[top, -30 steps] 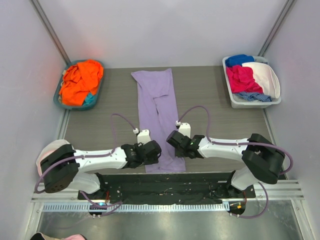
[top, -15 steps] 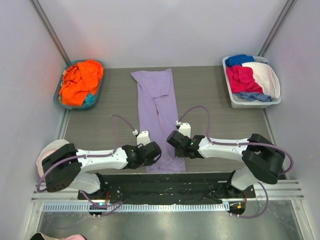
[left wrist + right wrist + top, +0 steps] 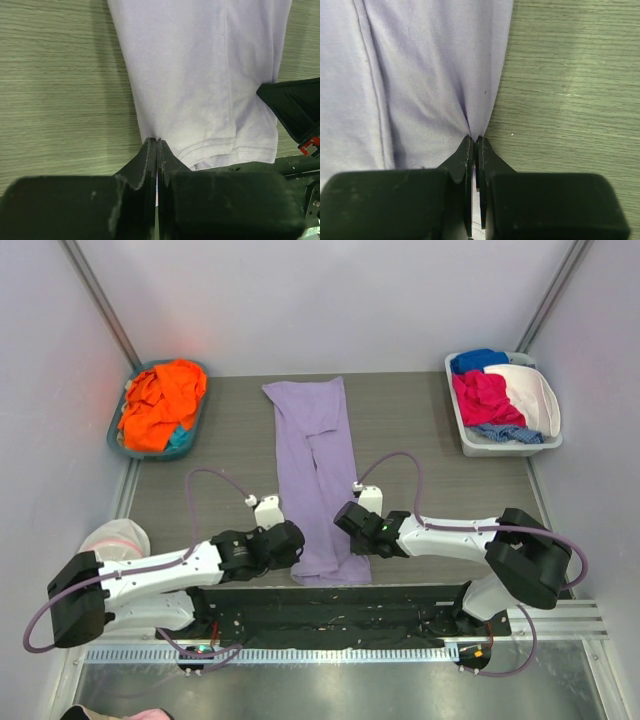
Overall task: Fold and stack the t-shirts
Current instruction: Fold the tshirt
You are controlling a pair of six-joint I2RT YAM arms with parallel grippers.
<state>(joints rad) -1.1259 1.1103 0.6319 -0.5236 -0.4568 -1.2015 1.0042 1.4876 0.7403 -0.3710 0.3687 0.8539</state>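
Shirt: lavender t-shirt (image 3: 315, 460) lies flat down the middle of the desk (image 3: 430, 470), already narrowed to a long strip, with its hem end nearest the arms.
Left gripper: left gripper (image 3: 157, 141) has its fingers pressed together on the strip's left edge, just above the hem, with a thin pinch of cloth between the tips.
Right gripper: right gripper (image 3: 475, 139) is likewise clamped, on the opposite long edge, and the fabric puckers into its tips.
Step in hand: by the look of it, straightening the lengthwise fold, with both near corners of the strip taken up and the left edge already lifted a little.
Next move: it seems to call for the left arm drawing the edge out to the left and laying it down, then both grippers letting go, so the strip lies straight; if either pinch is too shallow, a corner could slip out and skew the fold.
Waiting their turn: orange t-shirts (image 3: 160, 400) are heaped in a teal basket (image 3: 113, 435) at the far left.
Also on the desk: white bin (image 3: 470, 445) of mixed clothes at the far right, well apart from the work.
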